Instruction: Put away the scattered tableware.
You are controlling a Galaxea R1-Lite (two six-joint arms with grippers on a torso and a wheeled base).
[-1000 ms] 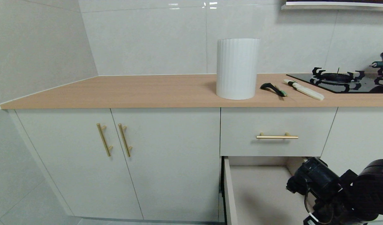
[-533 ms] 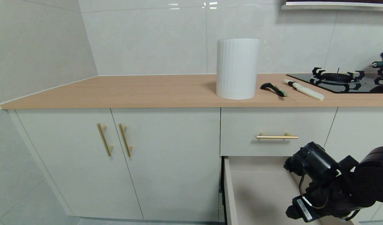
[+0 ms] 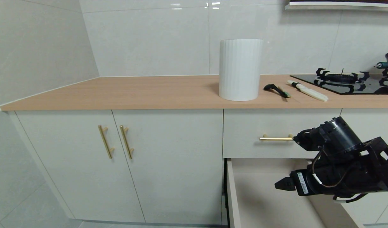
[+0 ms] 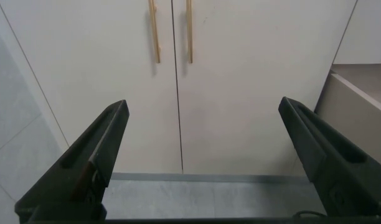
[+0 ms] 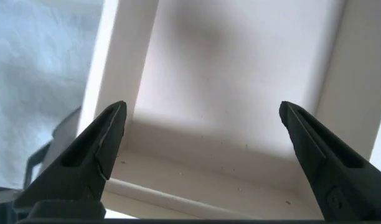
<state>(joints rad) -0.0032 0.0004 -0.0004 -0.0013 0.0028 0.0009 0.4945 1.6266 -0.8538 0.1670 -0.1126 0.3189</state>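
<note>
Above the open pale drawer, the empty right gripper has risen, fingers spread like the left gripper's, toward the wooden surface where a black-handled peeler and white knife wait.

Kitchen fittings — a pale wood-look countertop under a glossy white tiled wall.
Two white cabinet doors with upright gold bar handles sit below it; a black glass gas hob is set into its right end.
</note>
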